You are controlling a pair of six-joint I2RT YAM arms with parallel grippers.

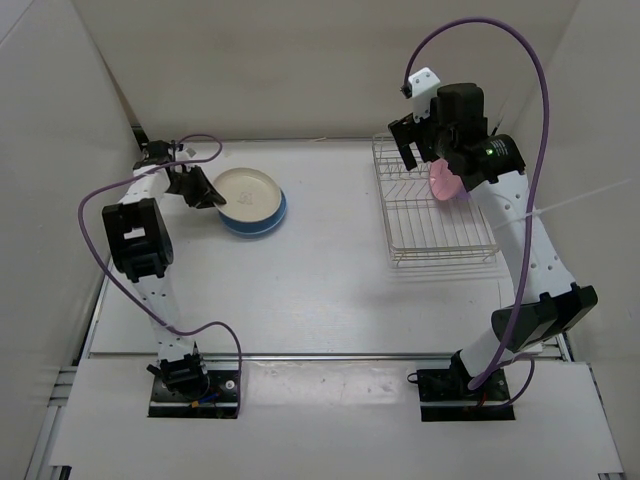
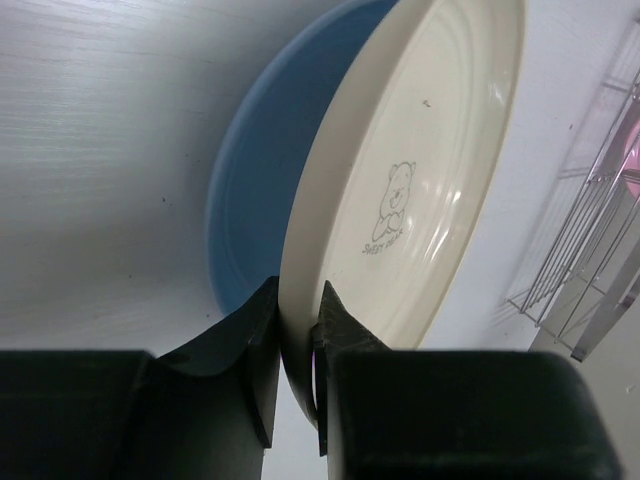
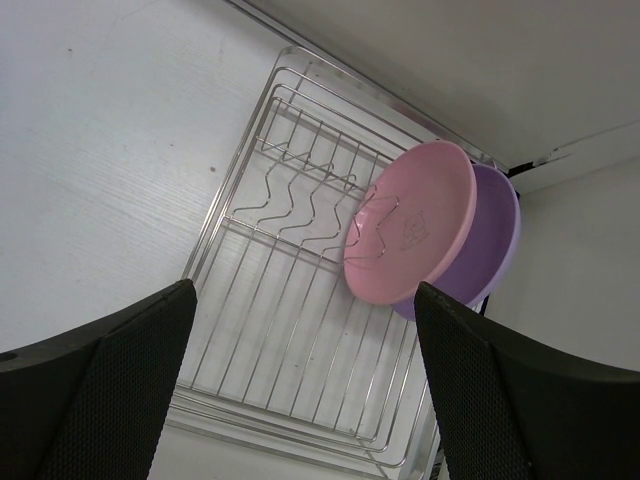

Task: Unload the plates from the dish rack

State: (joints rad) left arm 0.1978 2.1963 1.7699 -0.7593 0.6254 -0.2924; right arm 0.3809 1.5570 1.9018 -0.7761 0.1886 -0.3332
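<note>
Left wrist view: left gripper [image 2: 297,340] nearest the lens, its two dark fingers pinched onto the near rim of the cream-white plate [image 2: 420,180]. The jaws stand narrow, with the rim caught between them. A small bear print shows on the plate's inner face.

Cream-white plate lies over the light blue plate [image 2: 260,190]. The blue rim shows beyond it on one side. Cannot tell whether the cream plate is fully seated or slightly tilted up at the gripped edge. Top view puts this pair on the table [image 1: 330,280], far-left area.

Right wrist view: right gripper [image 3: 305,292] has its fingers spread wide and nothing between them, above the dish rack [image 3: 250,225].

Pink plate [image 3: 410,225] and purple plate [image 3: 495,230] stand on edge in the rack's far end, with the pink one in front of the purple. The rest of the rack's slots hold no plates. Rack sits on the table's right side.
</note>
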